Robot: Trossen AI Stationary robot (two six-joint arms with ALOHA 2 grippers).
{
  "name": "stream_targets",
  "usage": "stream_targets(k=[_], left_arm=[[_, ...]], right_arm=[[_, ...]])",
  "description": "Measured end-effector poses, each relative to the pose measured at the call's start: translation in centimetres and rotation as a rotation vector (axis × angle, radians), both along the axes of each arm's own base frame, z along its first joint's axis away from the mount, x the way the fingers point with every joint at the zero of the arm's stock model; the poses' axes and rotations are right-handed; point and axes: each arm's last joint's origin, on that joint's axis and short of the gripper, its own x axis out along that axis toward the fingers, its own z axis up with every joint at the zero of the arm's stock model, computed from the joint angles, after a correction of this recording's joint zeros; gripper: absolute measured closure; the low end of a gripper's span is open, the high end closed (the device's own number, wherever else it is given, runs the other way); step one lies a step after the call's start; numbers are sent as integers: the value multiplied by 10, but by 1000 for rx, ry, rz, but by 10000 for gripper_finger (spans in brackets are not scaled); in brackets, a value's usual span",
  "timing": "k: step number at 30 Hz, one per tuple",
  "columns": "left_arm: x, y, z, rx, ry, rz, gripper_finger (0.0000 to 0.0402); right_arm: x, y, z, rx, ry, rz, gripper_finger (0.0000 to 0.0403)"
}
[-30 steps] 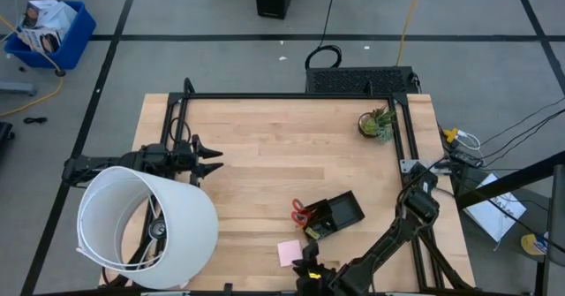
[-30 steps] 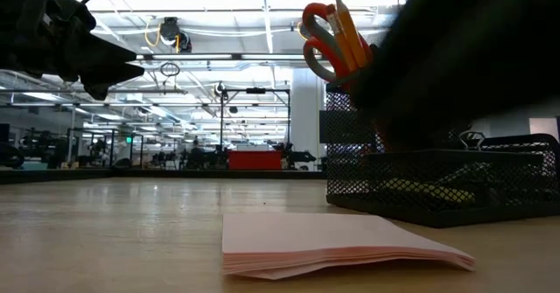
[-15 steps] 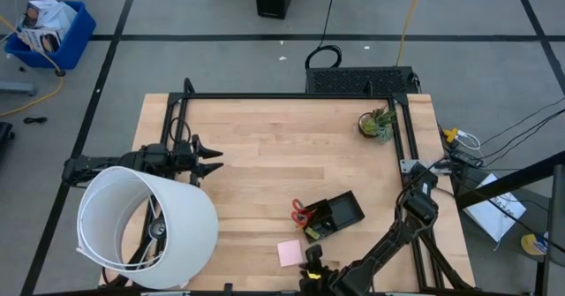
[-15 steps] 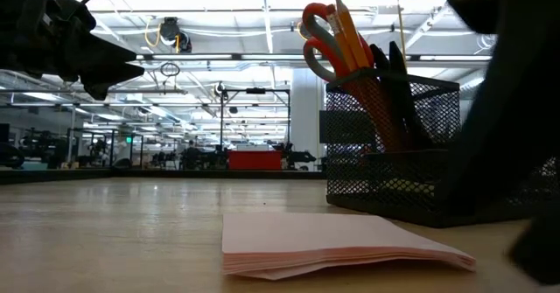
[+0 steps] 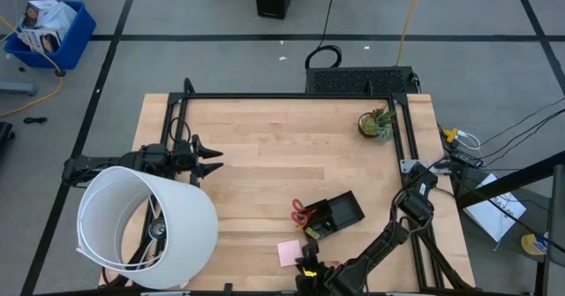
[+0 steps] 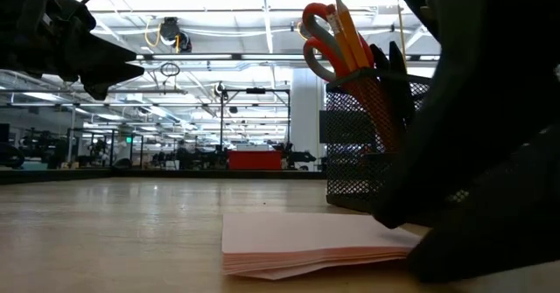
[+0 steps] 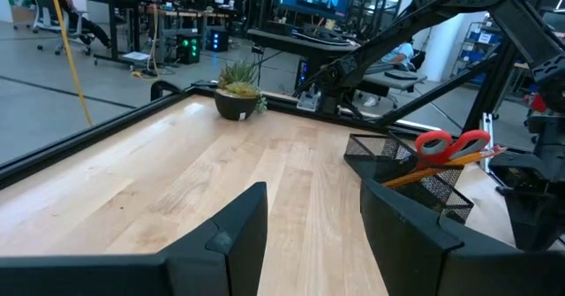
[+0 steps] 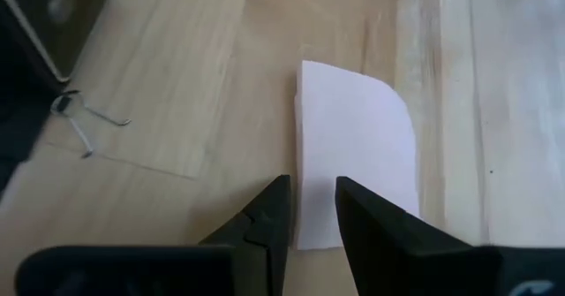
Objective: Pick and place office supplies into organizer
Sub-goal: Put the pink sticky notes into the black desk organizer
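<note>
- Right gripper: poised low over the near edge of the pink sticky-note pad, jaws parted only a little and holding nothing; the narrow gap sits right at the pad's edge, one finger over the bare tabletop and the other over the pad.
- Pink sticky-note pad: lies flat on the tabletop near its front edge, just beside the organizer but not touching it. It is roughly square, so it has no marked long axis; its sides run slightly askew to the tabletop's edges, and one corner looks curled or rounded in the right wrist view.
- Step in hand, as judged: grasping the pad. To do this well, the gripper likely needs its jaws wider or turned so they straddle the stack's thickness at one edge, pinching the whole stack rather than the top sheets; a flat pad offers little to bite.
- Organizer: already holds the red-handled scissors and orange pencil, standing upright and leaning slightly, handles up.
- A small binder clip sits at the organizer's edge near the pad.
- Left gripper: waiting over the tabletop's left side, jaws apart and empty.
</note>
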Motion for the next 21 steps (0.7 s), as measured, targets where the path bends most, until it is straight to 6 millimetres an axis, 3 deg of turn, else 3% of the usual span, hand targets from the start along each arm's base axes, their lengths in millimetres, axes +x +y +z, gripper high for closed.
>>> stream_targets(k=[5, 10, 21], left_arm=[[0, 0, 0, 0, 0, 0, 215], [0, 0, 0, 0, 0, 0, 215], [0, 0, 0, 0, 0, 0, 215]], right_arm=[[3, -4, 0, -5, 7, -2, 327], [4, -4, -1, -18, 15, 17, 392], [10, 0, 6, -77, -80, 50, 402]])
